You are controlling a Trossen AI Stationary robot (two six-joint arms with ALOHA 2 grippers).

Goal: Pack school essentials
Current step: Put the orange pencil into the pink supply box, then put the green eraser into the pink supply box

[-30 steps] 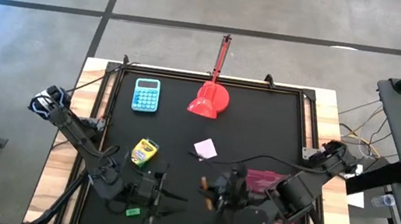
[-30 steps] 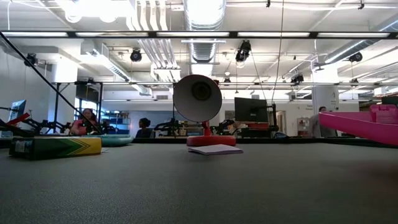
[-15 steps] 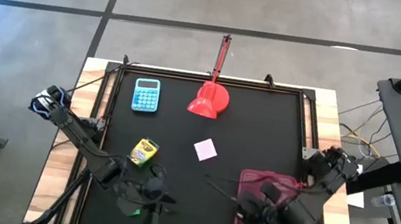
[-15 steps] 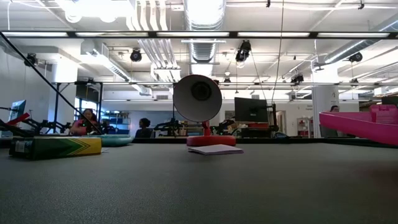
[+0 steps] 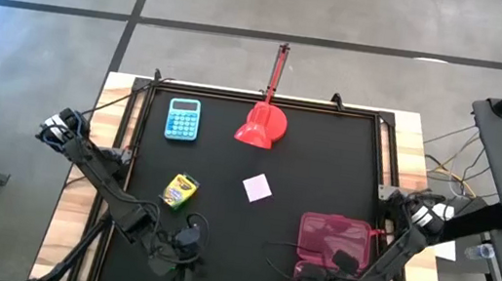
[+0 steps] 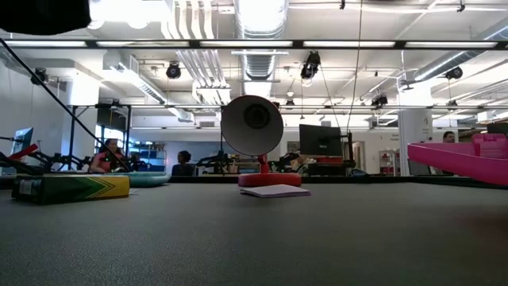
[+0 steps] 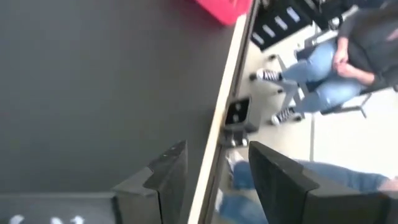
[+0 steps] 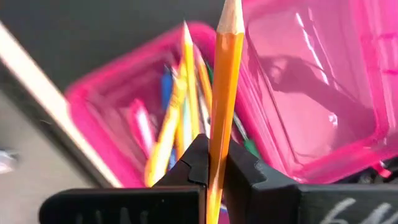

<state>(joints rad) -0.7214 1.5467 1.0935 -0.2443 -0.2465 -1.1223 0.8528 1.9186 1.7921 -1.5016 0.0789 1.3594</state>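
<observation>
Right end effector (image 8: 211,163) withdrawn over pink case (image 8: 298,93), wrist-only: clamped orange pencil (image 8: 222,93)

The left gripper (image 7: 214,171) sits at seven o'clock with fingers parted and empty, while the right gripper (image 8: 214,163) at five o'clock pinches an orange pencil (image 8: 222,93).

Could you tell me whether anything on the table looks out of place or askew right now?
Nothing is spilled or damaged. The pale pink note pad lies skewed mid-table, and the crayon box lies at an angle, both outside the pink case. The right gripper holds an orange pencil above the case.
</observation>
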